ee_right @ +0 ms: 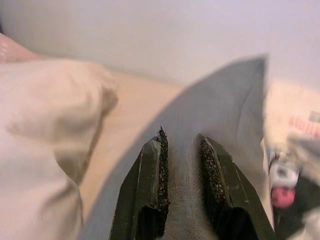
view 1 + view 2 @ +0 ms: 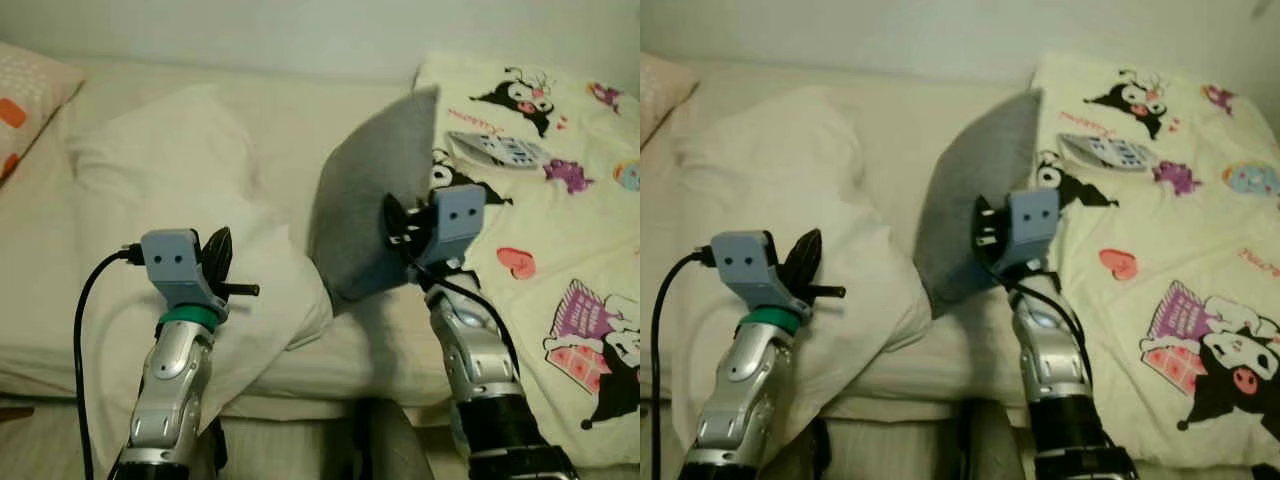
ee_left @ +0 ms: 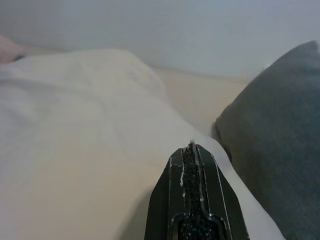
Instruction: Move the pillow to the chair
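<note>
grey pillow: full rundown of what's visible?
The grey pillow looks like soft, matte woven fabric, plain and square-cornered. It stands tilted up on edge on the bed, one corner pointing up. The right end effector pinches its lower edge between both fingers. It rests against the white duvet and the cartoon-print blanket.

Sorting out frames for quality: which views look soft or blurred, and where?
Eye views: dim, warm, fairly sharp on the grey pillow. Right wrist view: fingers crisp, pillow edge and printed blanket smeared. Left wrist view: white duvet soft, low contrast.
</note>
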